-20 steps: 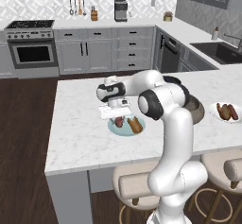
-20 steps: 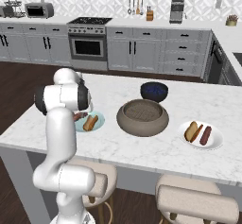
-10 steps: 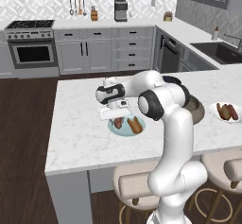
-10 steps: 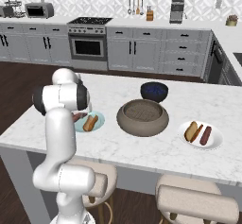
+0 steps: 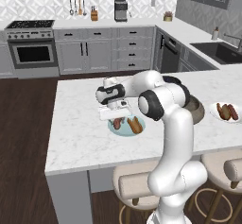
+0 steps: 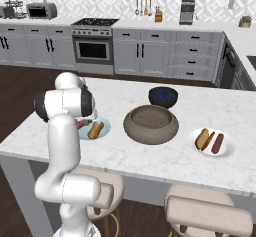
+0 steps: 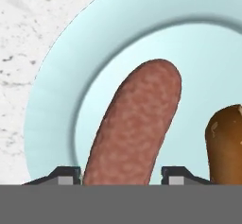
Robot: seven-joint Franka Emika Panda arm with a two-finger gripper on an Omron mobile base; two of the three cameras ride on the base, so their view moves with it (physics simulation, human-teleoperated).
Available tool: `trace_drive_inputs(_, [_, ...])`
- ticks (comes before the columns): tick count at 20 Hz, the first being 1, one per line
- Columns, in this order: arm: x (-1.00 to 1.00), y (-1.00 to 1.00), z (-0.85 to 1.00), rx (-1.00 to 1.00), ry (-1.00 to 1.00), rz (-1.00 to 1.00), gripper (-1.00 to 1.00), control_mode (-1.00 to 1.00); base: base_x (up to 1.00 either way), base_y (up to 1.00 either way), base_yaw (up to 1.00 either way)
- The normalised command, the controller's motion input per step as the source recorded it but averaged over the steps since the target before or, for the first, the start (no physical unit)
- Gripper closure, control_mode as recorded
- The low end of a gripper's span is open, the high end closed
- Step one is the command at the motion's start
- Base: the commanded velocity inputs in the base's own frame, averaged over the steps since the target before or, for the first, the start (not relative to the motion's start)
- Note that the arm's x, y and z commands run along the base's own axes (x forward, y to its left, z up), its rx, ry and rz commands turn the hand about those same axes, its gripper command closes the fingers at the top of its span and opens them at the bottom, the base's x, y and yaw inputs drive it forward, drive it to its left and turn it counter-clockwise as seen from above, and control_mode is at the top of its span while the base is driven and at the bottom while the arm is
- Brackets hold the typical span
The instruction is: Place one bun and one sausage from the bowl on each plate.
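Nearby, a bun (image 7: 227, 142) lies beside the sausage (image 7: 134, 124).

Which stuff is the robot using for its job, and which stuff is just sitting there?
For the job: teal plate, sausage, bun, big grey bowl, white plate, gripper.

Just sitting there: blue bowl, stools, oven.

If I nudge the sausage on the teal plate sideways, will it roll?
Likely yes: the sausage is a smooth rounded cylinder lying flat. The teal plate has a raised rim that would probably stop it. The bun beside it may block that side.
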Motion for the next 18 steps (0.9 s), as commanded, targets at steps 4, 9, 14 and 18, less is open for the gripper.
trace_drive_inputs(4, [-0.01, -0.05, 0.04, 0.00, 0.00, 0.00, -1.00, -1.00, 0.00, 0.00, 0.00])
trace_drive_inputs(9, [-0.41, -0.23, 0.83, 0.00, -0.08, -0.02, -1.00, -1.00, 0.00, 0.00, 0.00])
trace_drive_inputs(14, [-0.97, -0.47, 0.92, 0.00, -0.15, -0.07, -1.00, -1.00, 0.00, 0.00, 0.00])
trace_drive_inputs(18, [-1.00, -0.92, 0.79, 0.00, -0.24, -0.03, -1.00, -1.00, 0.00, 0.00, 0.00])
